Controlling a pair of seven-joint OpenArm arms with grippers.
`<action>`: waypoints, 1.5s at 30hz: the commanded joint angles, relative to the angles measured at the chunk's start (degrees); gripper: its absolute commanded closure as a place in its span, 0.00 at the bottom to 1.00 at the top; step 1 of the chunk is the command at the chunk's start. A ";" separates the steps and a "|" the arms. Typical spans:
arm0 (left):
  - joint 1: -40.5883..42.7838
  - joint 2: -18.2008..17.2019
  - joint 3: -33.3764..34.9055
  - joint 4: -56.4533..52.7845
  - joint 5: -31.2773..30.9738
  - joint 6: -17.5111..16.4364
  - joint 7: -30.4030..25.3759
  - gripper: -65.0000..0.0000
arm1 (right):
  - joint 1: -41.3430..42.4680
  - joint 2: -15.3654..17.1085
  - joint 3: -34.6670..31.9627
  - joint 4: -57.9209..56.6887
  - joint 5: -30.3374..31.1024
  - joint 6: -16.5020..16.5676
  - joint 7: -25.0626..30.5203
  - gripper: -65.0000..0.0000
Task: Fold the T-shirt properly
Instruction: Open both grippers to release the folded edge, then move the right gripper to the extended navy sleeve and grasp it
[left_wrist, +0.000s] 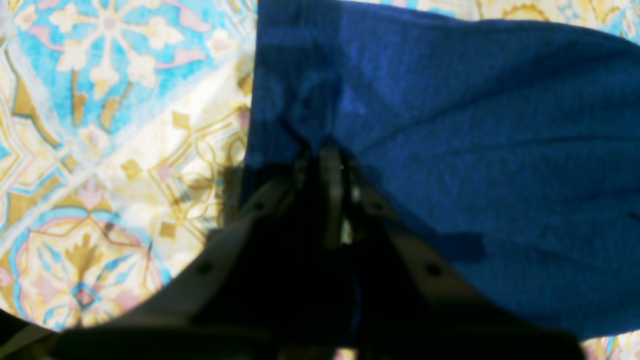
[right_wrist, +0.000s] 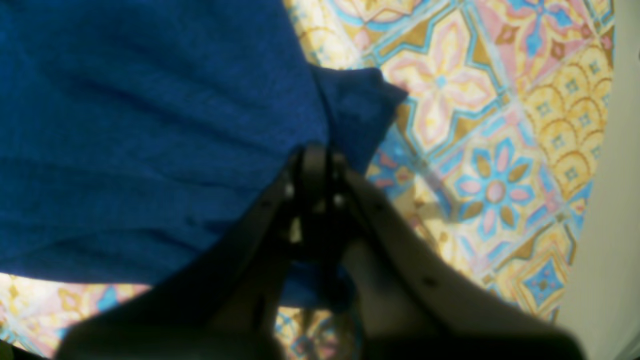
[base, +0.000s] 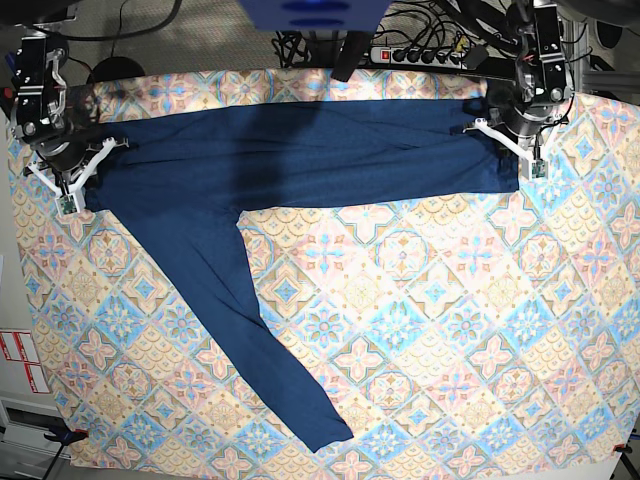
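Both claws are clenched on the shirt (base: 300, 150): left claw (left_wrist: 327, 155), right claw (right_wrist: 315, 152). Its band should be kept taut and level over the surface (base: 450, 330), so the trailing sleeve (base: 270, 350) is not dragged askew.

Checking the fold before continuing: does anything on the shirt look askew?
Yes. One sleeve of the shirt trails diagonally toward the near table edge while the rest lies as a straight band between the left end effector and right end effector.

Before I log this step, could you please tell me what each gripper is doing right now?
Left gripper: shut on the T-shirt.
Right gripper: shut on the T-shirt as well.
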 joint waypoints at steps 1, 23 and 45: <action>0.24 -1.84 -0.45 1.67 0.12 0.25 -1.11 1.00 | 0.33 1.21 0.68 0.76 0.09 -0.29 1.14 1.00; 0.68 -4.04 -0.45 -0.26 -5.25 0.43 -1.02 0.82 | 0.33 1.29 -1.78 1.37 -0.08 -0.29 1.14 0.74; -0.90 0.00 -6.96 11.43 -16.67 0.34 3.11 0.38 | 22.31 1.12 -15.67 -1.44 0.00 -0.29 1.14 0.64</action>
